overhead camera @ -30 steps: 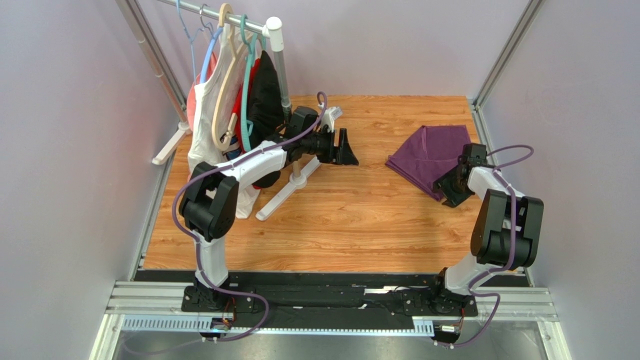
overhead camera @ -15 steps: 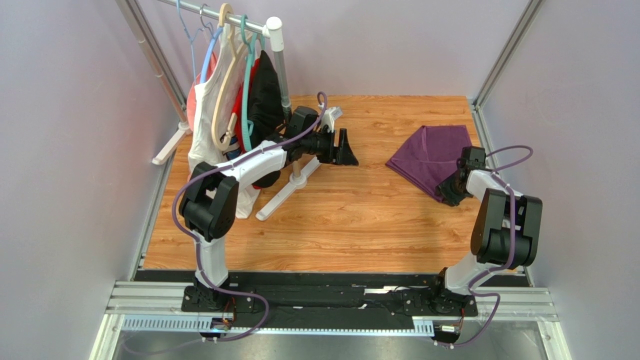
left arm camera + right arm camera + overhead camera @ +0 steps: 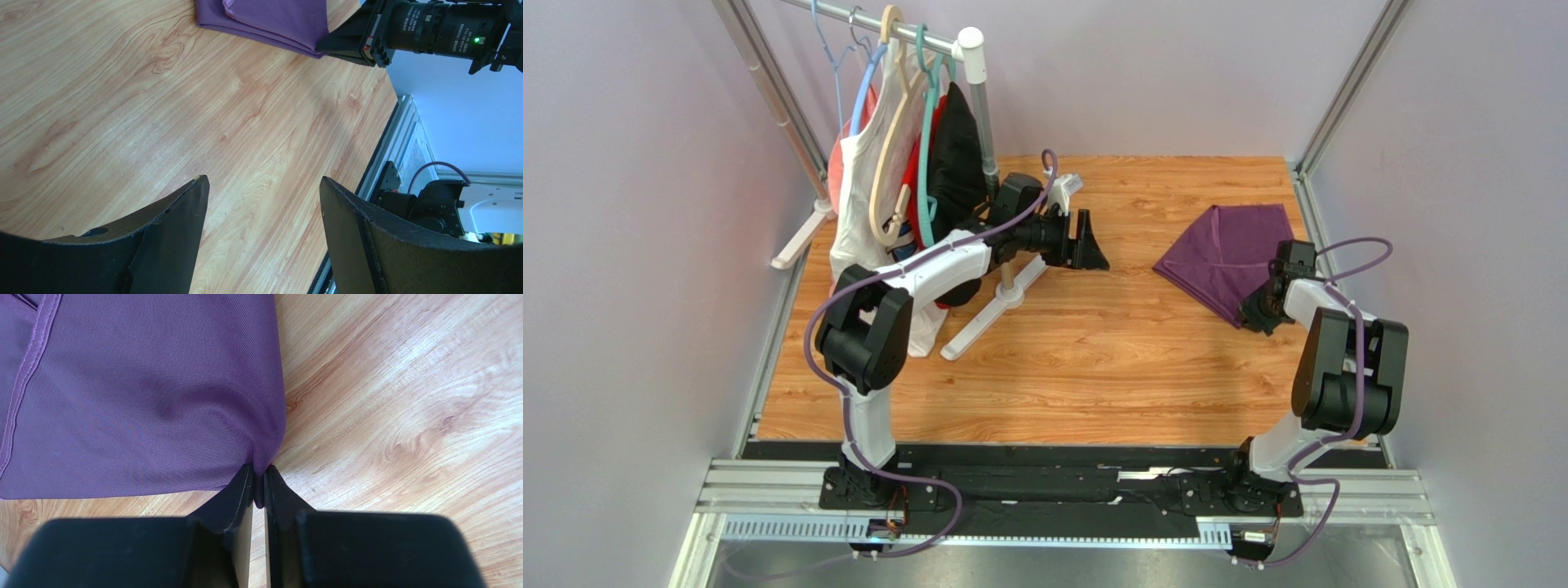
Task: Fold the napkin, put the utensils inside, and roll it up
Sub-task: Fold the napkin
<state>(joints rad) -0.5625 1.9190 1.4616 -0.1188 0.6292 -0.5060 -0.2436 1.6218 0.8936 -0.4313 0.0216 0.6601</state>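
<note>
At the left, beside the clothes rack [image 3: 891, 147], the left claw [image 3: 1092, 241] hangs above the table [image 3: 1100, 355] with its fingers spread wide and nothing between them. Near the table's far right corner the napkin [image 3: 1227, 249] lies as a layered, mostly flat, many-sided piece of purple cloth. The right claw [image 3: 258, 478] is pressed together on its near corner, pinching a small tuck of fabric. This looks like the folding step, barely begun; the utensils show in no view. Next, the pinched corner likely needs lifting and drawing toward the open middle, so the cloth can be laid flat.
</note>
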